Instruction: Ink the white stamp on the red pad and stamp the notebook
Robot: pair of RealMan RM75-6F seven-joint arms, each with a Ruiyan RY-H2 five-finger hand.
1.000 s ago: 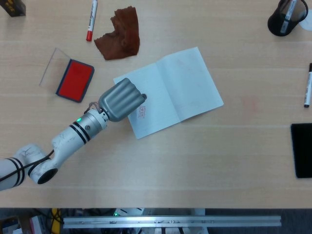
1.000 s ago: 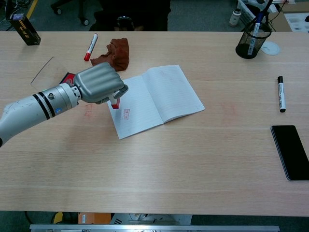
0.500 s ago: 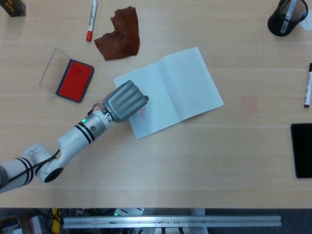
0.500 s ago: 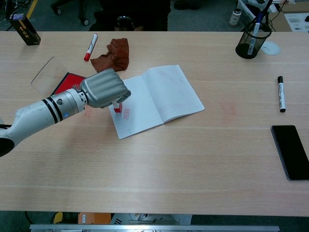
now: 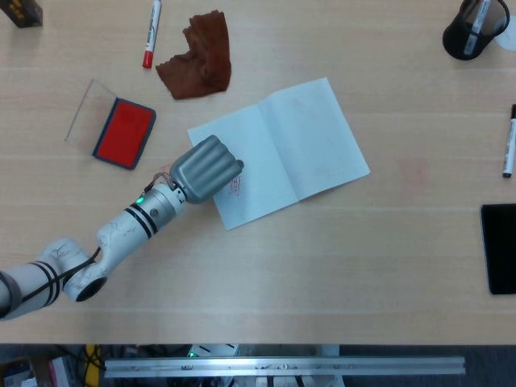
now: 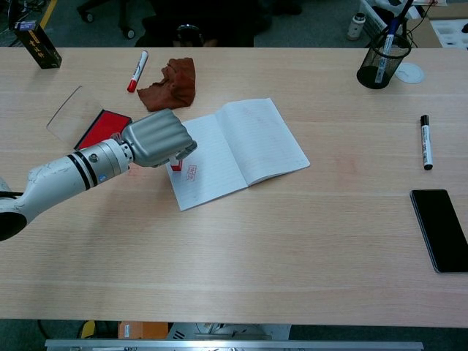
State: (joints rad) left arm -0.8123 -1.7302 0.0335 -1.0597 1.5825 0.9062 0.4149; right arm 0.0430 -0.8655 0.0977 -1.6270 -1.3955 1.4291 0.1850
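**Left hand low over notebook's left page, stamp in grip**

Left hand (image 6: 153, 137) reaches in from the lower left, forearm slanting up toward the open notebook (image 6: 241, 146). Fingers (image 5: 211, 161) curled tight into a fist, clamped on the white stamp (image 6: 176, 165); only its red lower end shows below the knuckles in the chest view, at the left page's left edge. Head view hides the stamp under the hand. Whether its base touches the paper, cannot tell. A small red print (image 6: 193, 172) sits on the left page just right of the stamp.

Red pad (image 5: 124, 132) lies open on the counter (image 6: 292, 241), left of the notebook and apart from it, clear lid (image 5: 84, 110) beside it.

Right hand not seen in either view.

Change since a second ago: the hand has dropped lower and drawn slightly toward the robot, the forearm lying flatter to the counter. Over the last half second, only a slight further shift. Notebook, print and pad unchanged.
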